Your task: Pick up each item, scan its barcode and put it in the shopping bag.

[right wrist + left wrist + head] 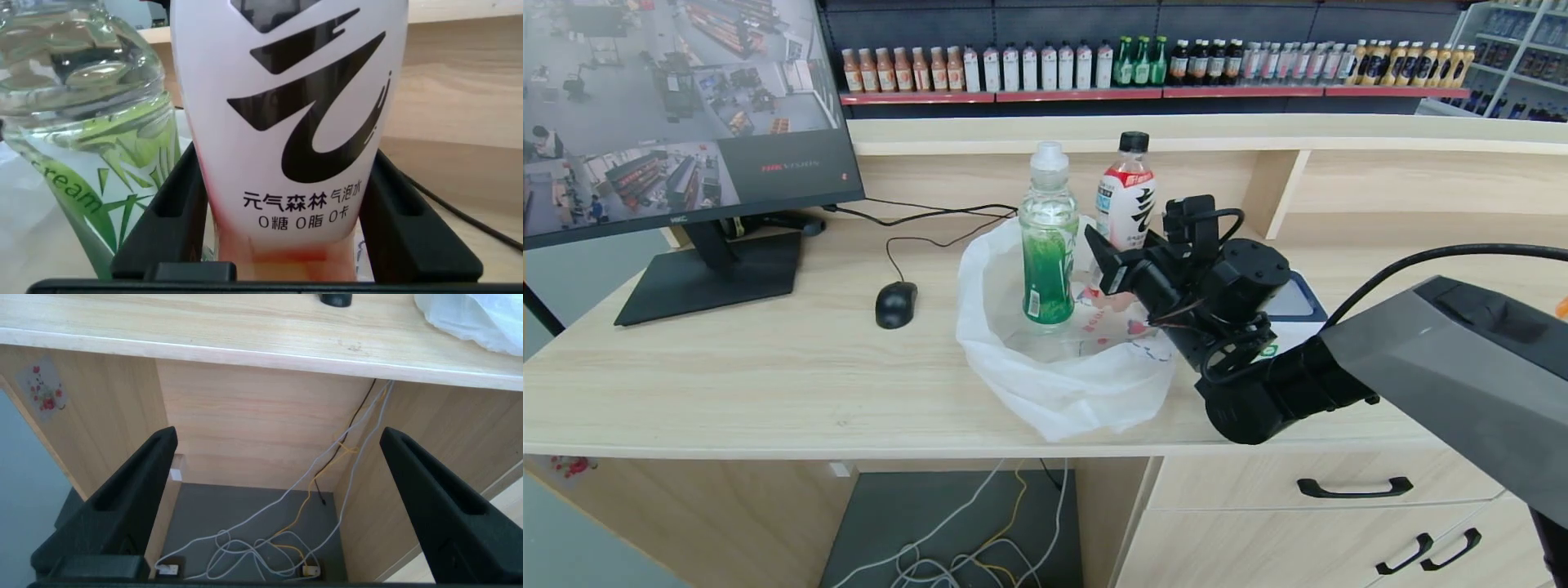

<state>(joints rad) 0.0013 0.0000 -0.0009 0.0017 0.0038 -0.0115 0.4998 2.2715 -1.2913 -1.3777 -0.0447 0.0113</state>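
Checkout worktop (768,384) — my right gripper (1115,261) is clamped round the white bottle (1125,204), upright at the shopping bag (1062,392) mouth, just beside the green bottle (1047,245). I'd lower straight and release gently — no knocking its neighbour.

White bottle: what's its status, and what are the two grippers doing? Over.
Right gripper shut on white bottle, upright at the bag. Left gripper open, low, below counter edge. Green bottle stands in bag, close beside.
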